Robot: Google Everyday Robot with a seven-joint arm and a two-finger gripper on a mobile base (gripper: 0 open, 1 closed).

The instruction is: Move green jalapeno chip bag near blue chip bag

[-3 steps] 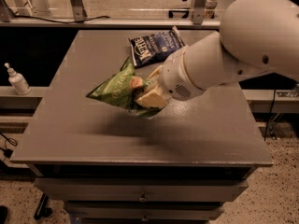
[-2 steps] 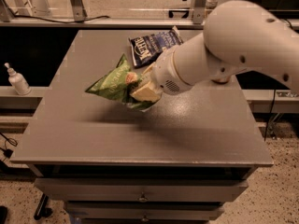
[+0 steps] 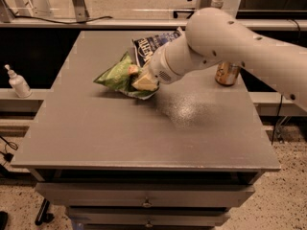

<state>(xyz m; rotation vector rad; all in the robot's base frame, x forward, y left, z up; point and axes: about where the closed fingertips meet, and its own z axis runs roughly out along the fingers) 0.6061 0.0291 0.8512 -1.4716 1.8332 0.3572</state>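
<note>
The green jalapeno chip bag [image 3: 115,76] is crumpled and sits low over the grey table [image 3: 120,133], left of centre. My gripper [image 3: 140,78] is shut on the bag's right end, with its cream fingers [image 3: 144,83] pinching the foil. The blue chip bag [image 3: 149,45] lies flat just behind and to the right of the green bag, partly hidden by my white arm [image 3: 230,42]. The two bags nearly touch.
A gold drink can [image 3: 227,73] stands at the right side of the table, partly behind my arm. A white bottle [image 3: 18,82] stands on a shelf to the left. Drawers [image 3: 144,200] run below the table's front edge.
My gripper has carried the green bag back and down towards the blue bag. The arm has swung back, uncovering the gold can.
</note>
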